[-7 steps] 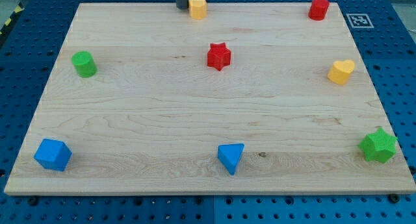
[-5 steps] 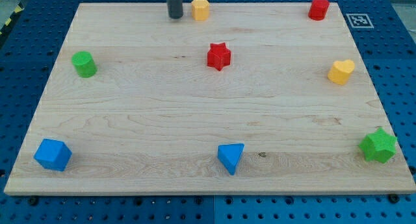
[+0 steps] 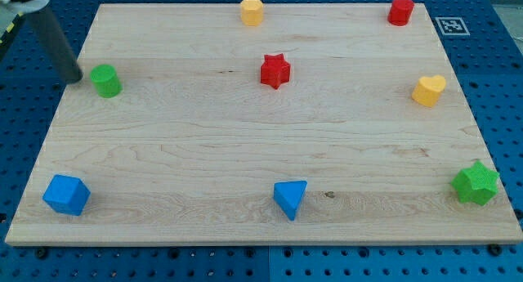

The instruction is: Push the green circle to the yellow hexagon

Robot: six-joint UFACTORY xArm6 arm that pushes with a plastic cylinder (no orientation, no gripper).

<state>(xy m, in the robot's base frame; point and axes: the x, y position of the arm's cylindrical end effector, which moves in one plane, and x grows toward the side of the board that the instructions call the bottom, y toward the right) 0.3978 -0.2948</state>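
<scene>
Swinging away from the yellow hexagon (image 3: 252, 11) at the board's top edge, my tip (image 3: 74, 78) has crossed over to the left edge and now sits just beside the green circle (image 3: 105, 81), on its left, whether touching or a hair apart I can't tell. No hand to report on here, just the bare dark rod slanting up toward the top-left corner. None of the blocks has shifted. Green circle holds near the left edge, well apart from the hexagon. Red star (image 3: 275, 71) sits toward the middle. Blue cube (image 3: 65, 194) guards the bottom-left corner, blue triangle (image 3: 290, 199) the bottom edge.
</scene>
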